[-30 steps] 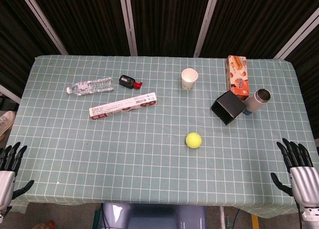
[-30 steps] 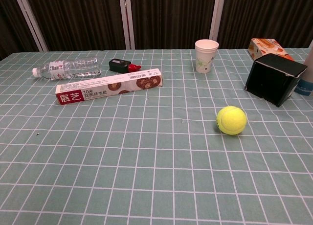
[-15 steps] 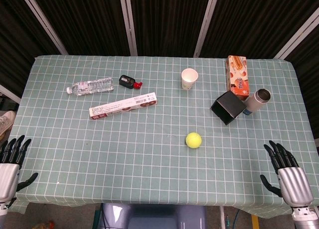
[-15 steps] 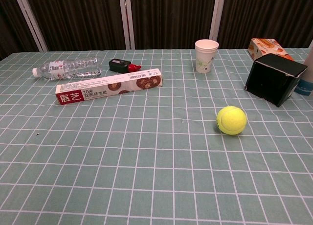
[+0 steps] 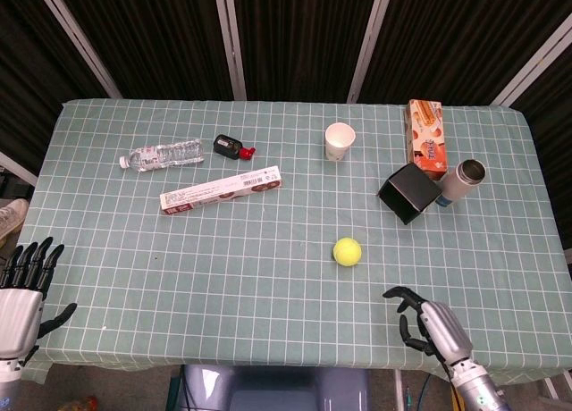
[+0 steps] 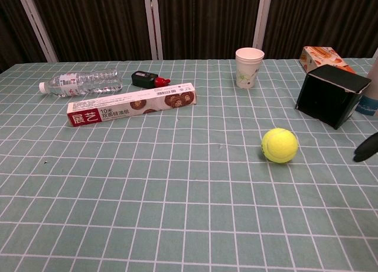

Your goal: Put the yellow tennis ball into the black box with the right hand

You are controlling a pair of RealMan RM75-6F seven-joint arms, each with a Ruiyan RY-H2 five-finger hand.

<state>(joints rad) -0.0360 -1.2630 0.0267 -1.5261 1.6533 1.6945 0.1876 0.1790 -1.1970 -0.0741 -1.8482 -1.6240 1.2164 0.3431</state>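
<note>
The yellow tennis ball [image 5: 347, 251] [image 6: 279, 145] lies on the green checked tablecloth, right of centre. The black box [image 5: 409, 193] [image 6: 330, 94] sits tilted behind and right of it, its opening not visible from the chest view. My right hand [image 5: 431, 325] hovers over the table's near edge, below and right of the ball, fingers apart and holding nothing; only a dark fingertip [image 6: 366, 149] shows in the chest view. My left hand [image 5: 22, 290] hangs at the near left corner, fingers spread, empty.
An orange snack box [image 5: 426, 137] and a grey flask [image 5: 461, 180] crowd around the black box; a paper cup stands apart to the left. A long baking paper box [image 5: 220, 189], a water bottle [image 5: 162, 154] and a small black-red item [image 5: 231, 146] lie on the left.
My right hand has swung left and inward over the table's near edge, closer to the ball, and a fingertip now enters the chest view. The left hand shifted slightly. Objects stayed put.
</note>
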